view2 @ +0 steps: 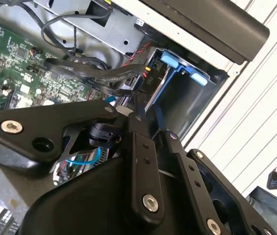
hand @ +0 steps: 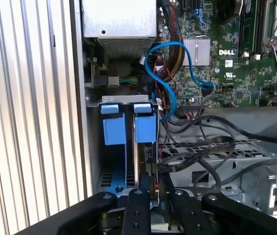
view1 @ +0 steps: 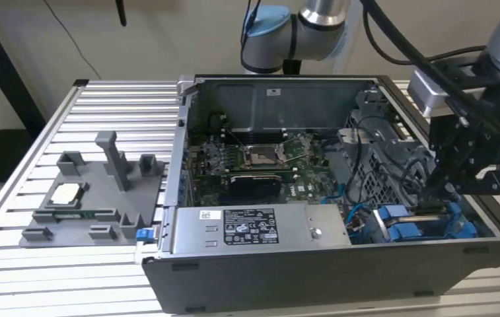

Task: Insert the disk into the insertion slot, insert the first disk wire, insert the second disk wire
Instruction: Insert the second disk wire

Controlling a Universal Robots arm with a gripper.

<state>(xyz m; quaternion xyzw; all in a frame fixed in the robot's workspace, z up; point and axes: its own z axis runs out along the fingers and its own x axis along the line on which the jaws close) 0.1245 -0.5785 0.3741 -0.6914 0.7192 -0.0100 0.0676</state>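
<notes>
A ribbed aluminium tabletop (view1: 20, 198) carries an open computer case (view1: 320, 264) and, on the exterior view's left, a grey plastic fixture tray (view1: 91, 205). Nearest the camera in the exterior view sits the power supply (view1: 259, 228) with its white label. Just beyond it, toward the exterior view's right, the gripper (view1: 439, 191) reaches down into the case at the drive cage, whose insertion slot (hand: 116, 166) appears in the first wrist view with blue carrier tabs at its mouth. The disk (hand: 137, 161) stands on edge in that bay, seated between the blue tabs, directly ahead of the jaws. The jaws are drawn narrow; whether they grip anything cannot be told. A blue cable (hand: 165, 83) loops beside the cage. Farther back lies the green motherboard (view1: 259, 158), and behind it the rear wall of the case.
</notes>
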